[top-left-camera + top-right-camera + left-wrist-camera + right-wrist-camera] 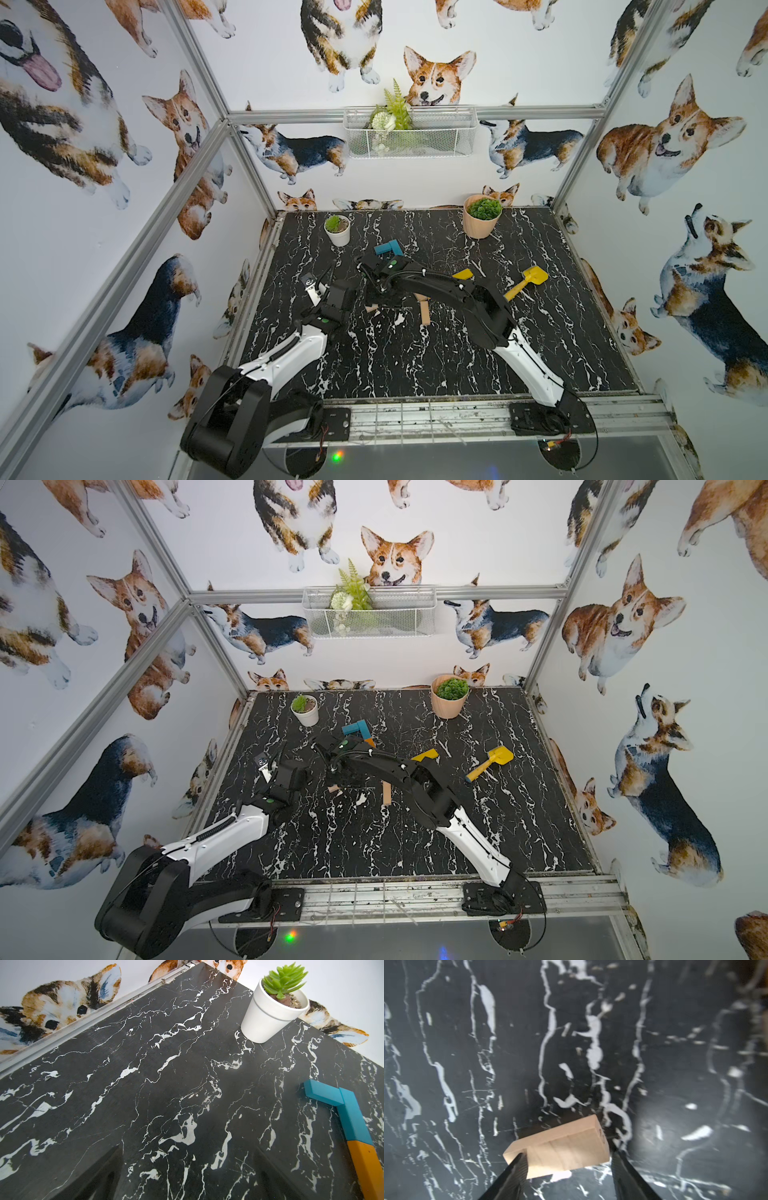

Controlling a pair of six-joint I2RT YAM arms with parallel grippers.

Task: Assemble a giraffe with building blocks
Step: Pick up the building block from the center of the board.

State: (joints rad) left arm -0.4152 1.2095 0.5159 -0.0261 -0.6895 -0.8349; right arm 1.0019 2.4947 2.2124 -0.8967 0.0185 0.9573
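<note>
mid desk (446, 1053), right pincer (569, 1151) half open astride tan block (571, 1136); grip or just flanking, can't tell. keep it square, seat block flush w/ orange neck bar (365, 1167) before letting go.

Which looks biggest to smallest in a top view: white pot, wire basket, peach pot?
1. wire basket. It is mounted higher and nearer the camera than the pots, so its real size is unsure.
2. peach pot
3. white pot
</note>
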